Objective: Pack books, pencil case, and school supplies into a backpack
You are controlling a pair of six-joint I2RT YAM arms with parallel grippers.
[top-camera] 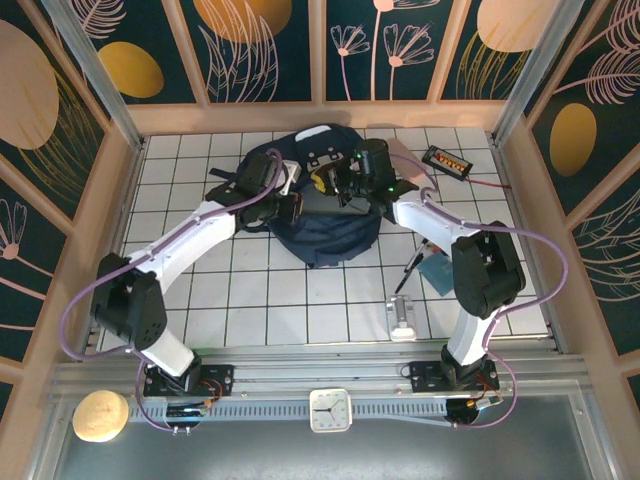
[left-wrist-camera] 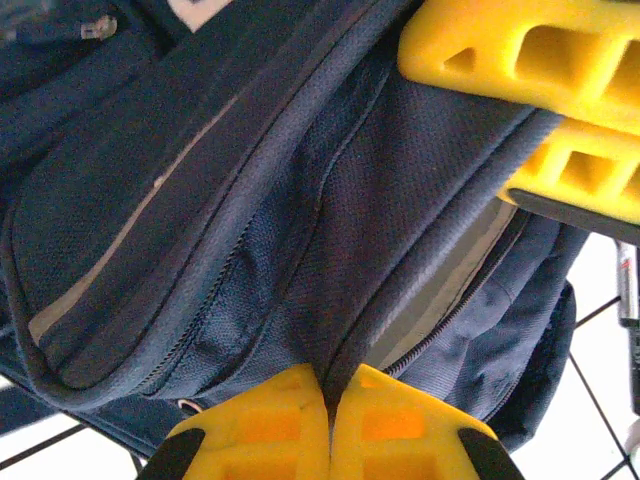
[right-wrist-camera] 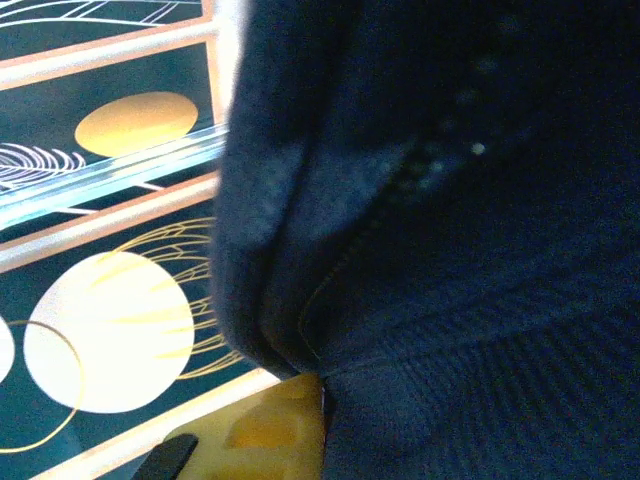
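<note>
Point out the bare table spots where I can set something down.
Widest free patch: the tiles between the backpack and the near edge, flanked by the left arm and right arm. Also the far-left corner. Crowded: the right side, with pen, teal notebook, silver metal piece and black gadget.

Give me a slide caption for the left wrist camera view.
Left gripper pinched shut on a fold of fabric on the navy backpack, beside its zippered pockets.
</note>
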